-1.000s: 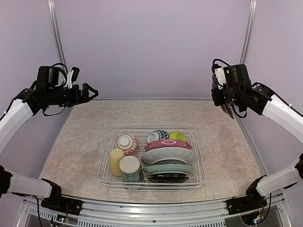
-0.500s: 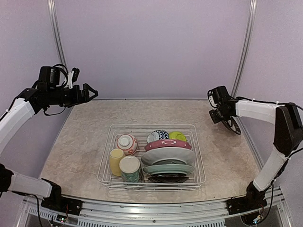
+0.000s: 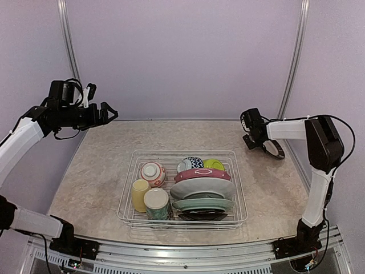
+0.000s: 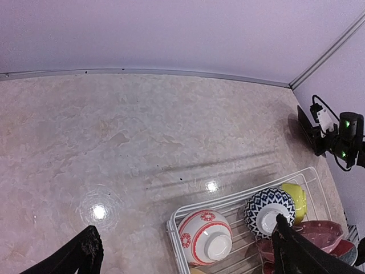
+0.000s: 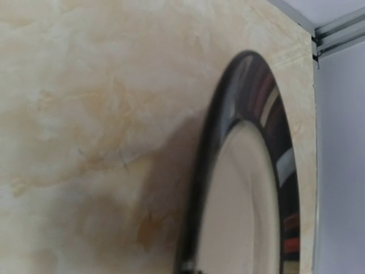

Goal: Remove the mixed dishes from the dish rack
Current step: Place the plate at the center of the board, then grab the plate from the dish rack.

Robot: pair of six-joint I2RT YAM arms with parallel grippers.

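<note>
I am observing the right pincer (image 3: 261, 141) gripping a black-rimmed plate (image 3: 275, 150); the left pincer (image 3: 108, 112) is hanging wide open, the dish rack (image 3: 126, 188) lying below it.

Soft, even light fell from overhead — shadows stayed faint.
Two glare spots shone on the table (image 4: 98, 211); the close plate (image 5: 245, 188) looked blurred.

The overhead camera sits above and behind me, facing down over the whole table (image 3: 97, 171), with the dish rack (image 3: 126, 188) at lower middle. My left wrist view, high up, shares the rack's far end at its lower right. My right wrist view hugs a dark-rimmed plate (image 5: 245, 200).
</note>
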